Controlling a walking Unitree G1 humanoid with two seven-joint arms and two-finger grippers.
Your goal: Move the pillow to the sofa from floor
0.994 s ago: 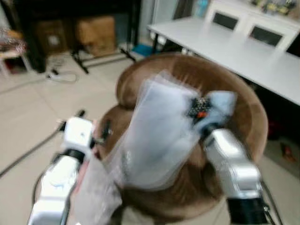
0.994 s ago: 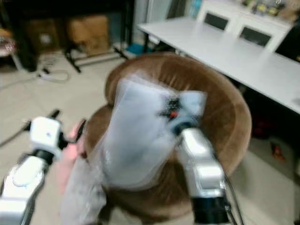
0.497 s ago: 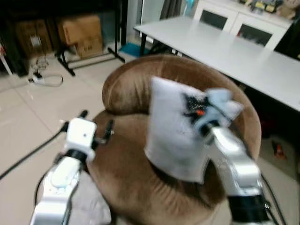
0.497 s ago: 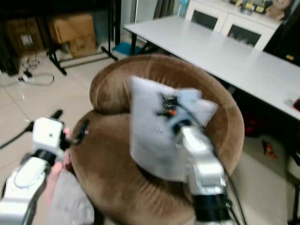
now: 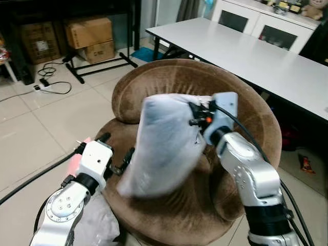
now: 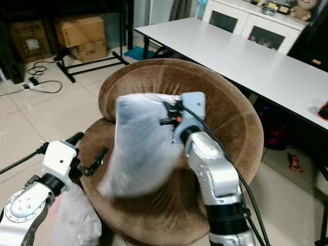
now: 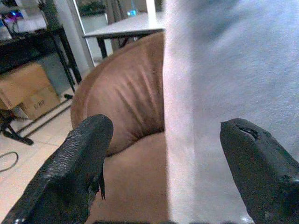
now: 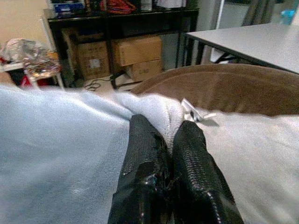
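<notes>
A pale grey-blue pillow (image 5: pixel 164 143) hangs over the seat of a round brown sofa chair (image 5: pixel 251 118). My right gripper (image 8: pixel 164 148) is shut on the pillow's top corner (image 8: pixel 154 109), its black fingers (image 8: pixel 189 154) pinching the fabric. The right arm (image 5: pixel 246 174) reaches in from the right above the seat. My left gripper (image 7: pixel 163 154) stands open beside the pillow's lower left edge at the seat's front left, with its fingers (image 7: pixel 79 158) apart and nothing between them. In the left eye view that left gripper (image 5: pixel 119 156) sits just off the cushion.
A white table (image 5: pixel 256 51) stands behind and to the right of the chair. Cardboard boxes (image 5: pixel 89 36) and a black rack sit at the back left, with cables on the tiled floor (image 5: pixel 41 123). A crumpled grey cloth (image 5: pixel 97 225) lies by my left arm.
The pillow has swung left and down over the seat, still held by my right gripper. The left arm has come closer to the pillow's edge.
</notes>
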